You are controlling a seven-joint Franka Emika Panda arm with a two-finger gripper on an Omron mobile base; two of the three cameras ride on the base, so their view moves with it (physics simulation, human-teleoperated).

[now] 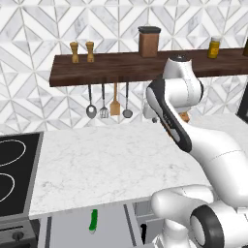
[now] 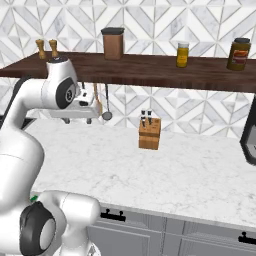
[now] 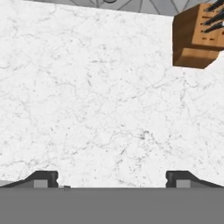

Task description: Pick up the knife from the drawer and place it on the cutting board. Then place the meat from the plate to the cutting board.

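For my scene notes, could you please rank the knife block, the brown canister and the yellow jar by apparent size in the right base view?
1. Brown canister
2. Knife block, close behind; it stands nearer the camera, so unsure.
3. Yellow jar

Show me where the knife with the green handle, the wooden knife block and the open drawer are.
knife [image 1: 93, 220]: left base view, on its green handle.
knife block [image 2: 149, 135]: right base view, on its front face.
drawer [image 1: 72, 232]: left base view, on its bare grey floor.

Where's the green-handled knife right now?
In the left base view, the knife lies in the open drawer below the counter's front edge, right of the stove.
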